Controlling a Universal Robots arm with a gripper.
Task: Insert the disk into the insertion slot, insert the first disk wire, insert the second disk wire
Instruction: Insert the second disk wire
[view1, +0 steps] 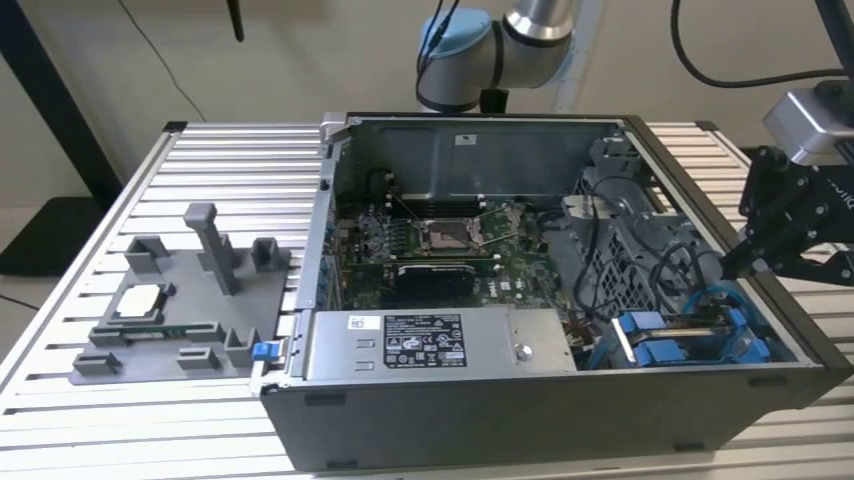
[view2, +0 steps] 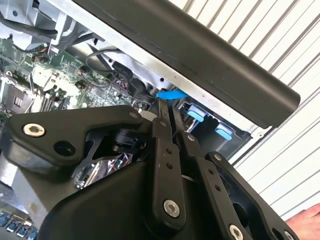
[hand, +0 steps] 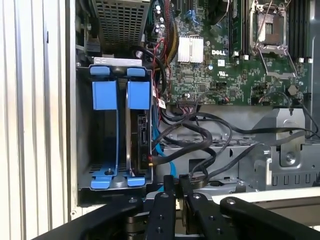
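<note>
My black fingers (hand: 167, 192) are pressed together. Just ahead, the silver-grey disk in its blue plastic carrier (hand: 140, 135) stands edge-on inside the grey metal drive bay (hand: 83, 125), long axis pointing at them.

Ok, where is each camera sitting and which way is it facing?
Exterior view: off the arm, looking down on the open computer case on the slatted table; the arm rises beyond it, pincer at the exterior view's right.
First wrist view: on the arm, facing into the drive bay and cables; pincer in frame.
Second wrist view: on the arm, facing along the pincer toward the case rim.
Shared: all three show the motherboard.
</note>
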